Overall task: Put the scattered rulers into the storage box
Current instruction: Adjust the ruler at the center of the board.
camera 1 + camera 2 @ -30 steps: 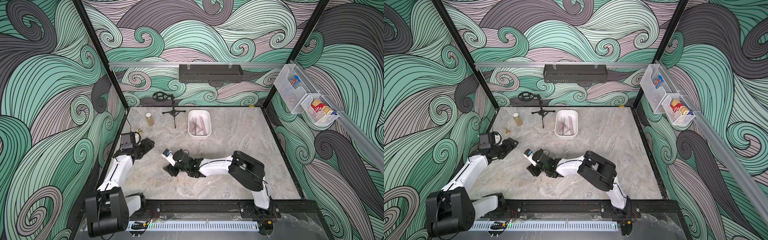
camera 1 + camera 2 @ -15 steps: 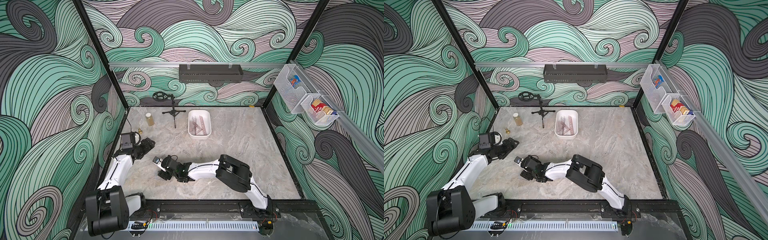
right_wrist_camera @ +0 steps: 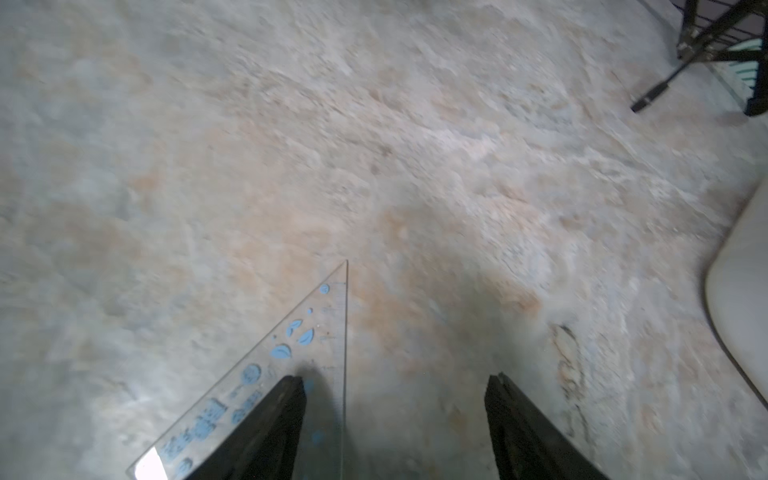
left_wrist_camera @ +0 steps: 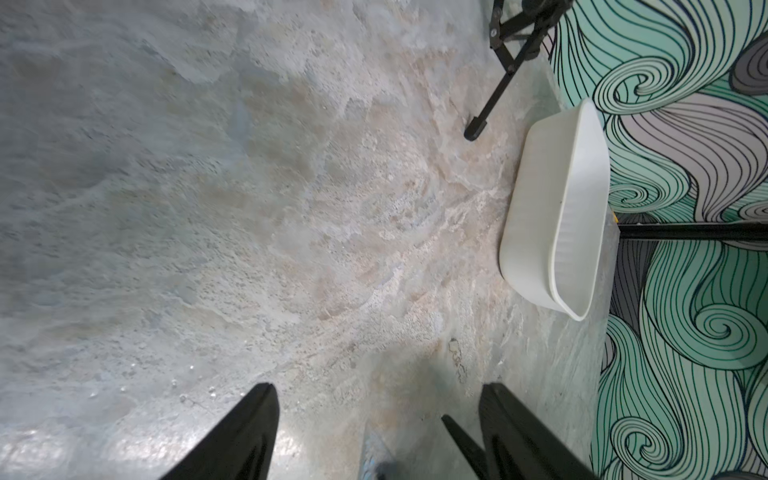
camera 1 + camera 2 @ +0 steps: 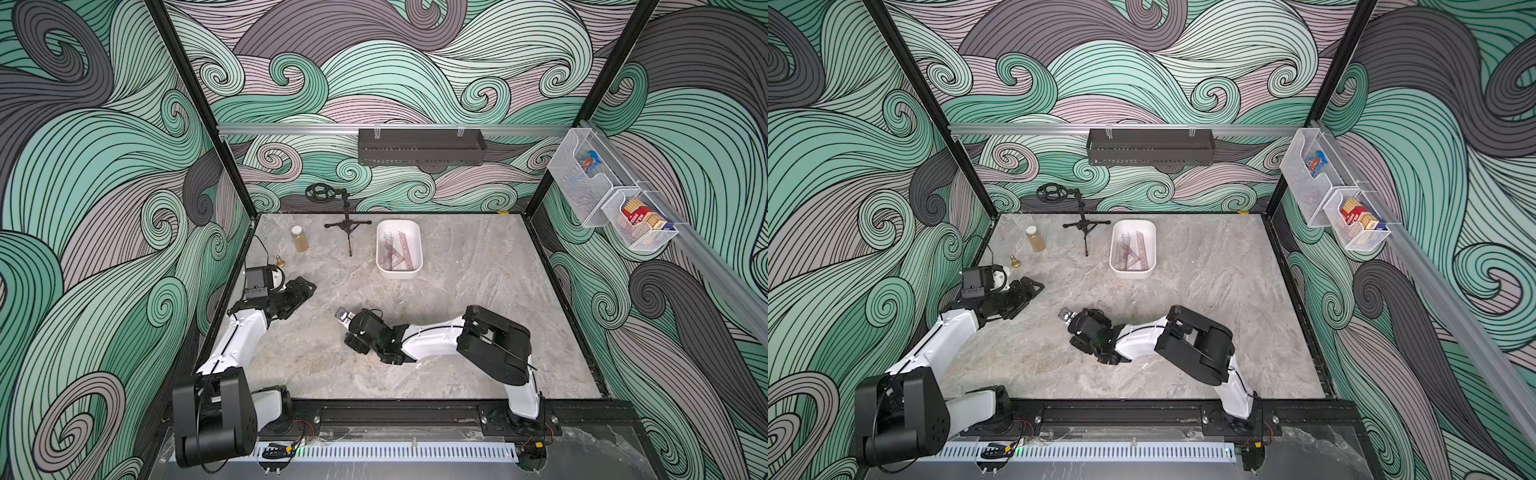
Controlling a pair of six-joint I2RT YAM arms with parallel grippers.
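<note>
Standing wide over the table (image 3: 291,145), the right gripper (image 3: 395,376) has nothing between its jaws. A clear set square (image 3: 307,332) with blue print sits against one finger (image 3: 278,424), its sharp tip pointing out ahead past it; whether that finger presses it down I cannot tell. Other rulers (image 5: 397,249) lie inside the box (image 5: 397,273) at the table's back. The left gripper (image 4: 376,386), jaws equally wide and empty, sits near the table's left edge, well apart from both.
</note>
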